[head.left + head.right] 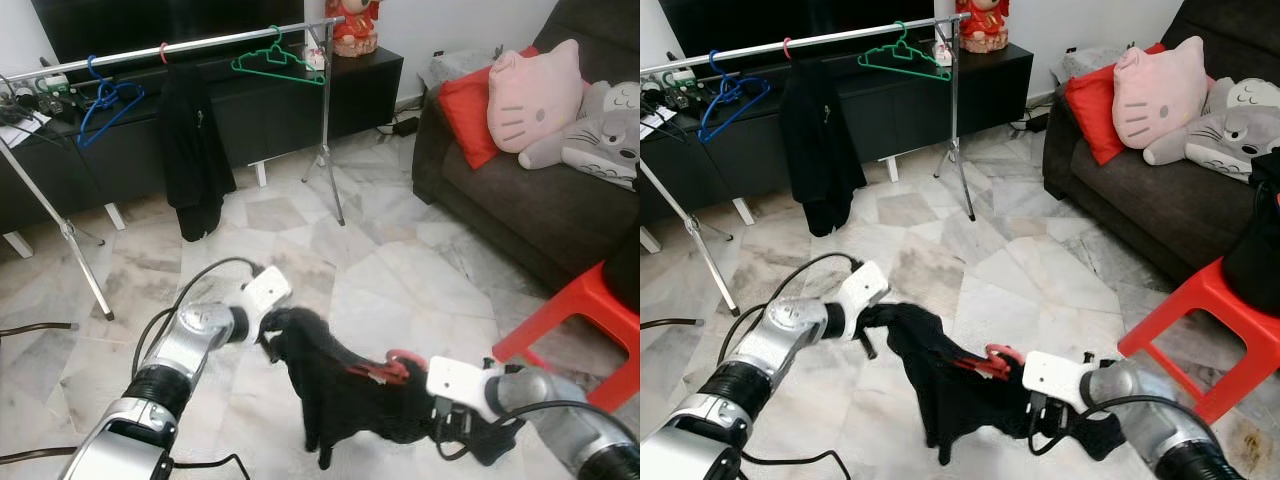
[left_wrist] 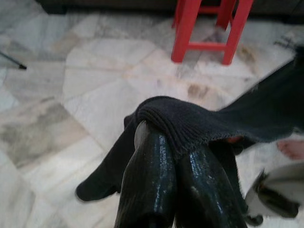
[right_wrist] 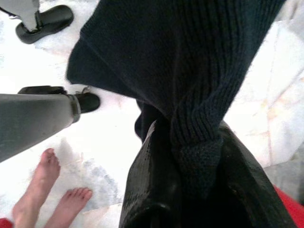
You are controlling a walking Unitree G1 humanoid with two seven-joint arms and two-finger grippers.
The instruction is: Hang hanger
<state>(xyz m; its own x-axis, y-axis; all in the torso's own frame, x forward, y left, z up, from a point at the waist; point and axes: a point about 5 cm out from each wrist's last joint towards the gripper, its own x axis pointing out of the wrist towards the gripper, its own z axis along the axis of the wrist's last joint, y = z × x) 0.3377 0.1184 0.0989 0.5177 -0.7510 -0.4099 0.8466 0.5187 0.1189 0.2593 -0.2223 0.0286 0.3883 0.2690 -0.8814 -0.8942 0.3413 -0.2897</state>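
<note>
Hanger (image 1: 392, 366) in dark garment (image 1: 335, 385), both end effectors gripping

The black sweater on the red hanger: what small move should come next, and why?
Probably lift both hands together and turn toward the clothes rail. The left hand pinches one edge of the black sweater and the right hand grips the other side, with the red hanger inside it. The garment sags low over the floor, and the rail stands some way ahead.

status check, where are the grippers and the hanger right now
Left gripper and right gripper both shut on black knit garment. Red plastic hanger inside it, low. Silver clothes rail far ahead across floor.
</note>
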